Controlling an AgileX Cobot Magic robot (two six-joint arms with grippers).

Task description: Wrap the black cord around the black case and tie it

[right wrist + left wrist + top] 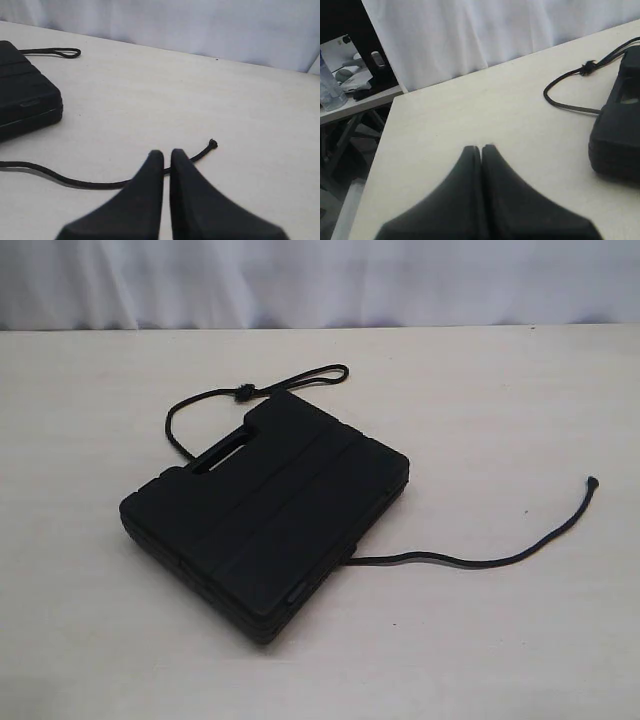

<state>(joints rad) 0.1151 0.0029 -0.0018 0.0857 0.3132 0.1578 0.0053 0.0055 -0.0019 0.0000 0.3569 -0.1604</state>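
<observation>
Pale tabletop [500, 390] before white curtain [300, 280]; black case [265, 515] flat near centre, open room on every side. Wrapping judged barely begun (no turn over lid, no tie): black cord [470, 560] emerging from beneath case, looped beyond handle slot [225, 453], free tail trailing right to knotted tip [592, 481]. Both left claw [481, 148] and right claw [166, 152] pressed together, empty, the latter well above tabletop. Mind tabletop edge near left claw.
</observation>
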